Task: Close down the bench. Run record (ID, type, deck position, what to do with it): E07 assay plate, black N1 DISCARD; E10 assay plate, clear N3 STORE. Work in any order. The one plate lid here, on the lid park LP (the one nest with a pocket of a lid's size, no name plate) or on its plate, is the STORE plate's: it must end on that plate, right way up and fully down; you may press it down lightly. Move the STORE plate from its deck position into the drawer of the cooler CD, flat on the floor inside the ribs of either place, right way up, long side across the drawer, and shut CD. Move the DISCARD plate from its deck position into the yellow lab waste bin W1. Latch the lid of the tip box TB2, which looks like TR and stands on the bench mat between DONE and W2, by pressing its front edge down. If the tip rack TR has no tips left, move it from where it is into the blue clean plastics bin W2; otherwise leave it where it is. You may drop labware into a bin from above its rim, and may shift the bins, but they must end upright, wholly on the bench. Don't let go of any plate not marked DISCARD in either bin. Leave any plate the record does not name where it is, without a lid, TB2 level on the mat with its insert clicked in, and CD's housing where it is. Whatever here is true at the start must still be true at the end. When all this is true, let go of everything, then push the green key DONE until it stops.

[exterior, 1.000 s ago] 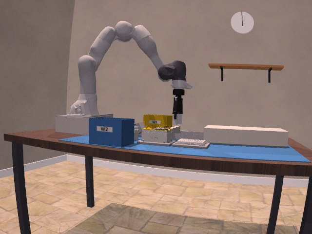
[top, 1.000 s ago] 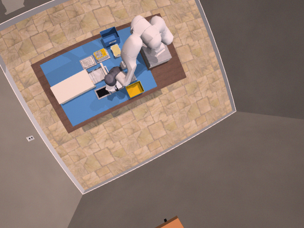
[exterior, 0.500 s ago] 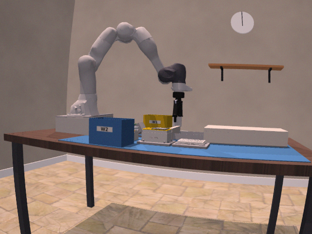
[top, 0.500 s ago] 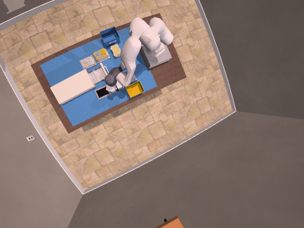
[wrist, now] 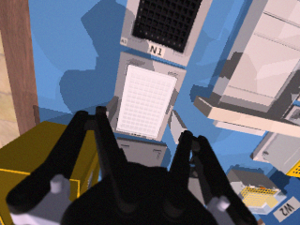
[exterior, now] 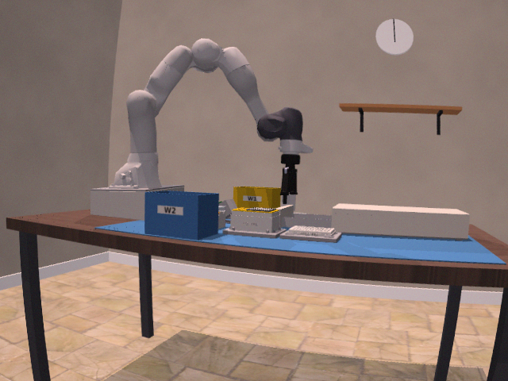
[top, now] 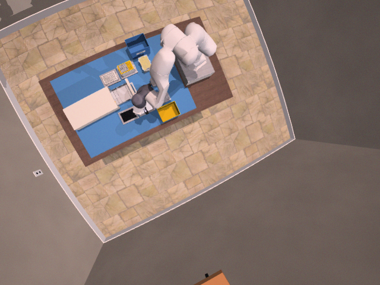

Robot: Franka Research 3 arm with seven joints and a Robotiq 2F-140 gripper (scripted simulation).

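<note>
In the wrist view the black plate (wrist: 166, 21) lies in the nest marked N1. Right below it a white, finely gridded lid (wrist: 146, 100) lies flat in a nest with no name plate in view. My gripper (wrist: 144, 110) is open and empty, hanging straight above this lid and well clear of it. From the side the gripper (exterior: 288, 197) hangs above the deck, behind the tip rack (exterior: 254, 219). The clear plate (top: 109, 77) sits in its nest without a lid. The cooler CD (top: 90, 107) has its drawer (wrist: 253, 80) pulled out and nothing lies in it.
The yellow bin W1 (wrist: 28, 164) stands close to my left finger, near the table edge. The blue bin W2 (top: 137, 46) stands at the far end. The tip rack with yellow tips (top: 126, 67) and the pale tip box (top: 143, 62) stand beside it.
</note>
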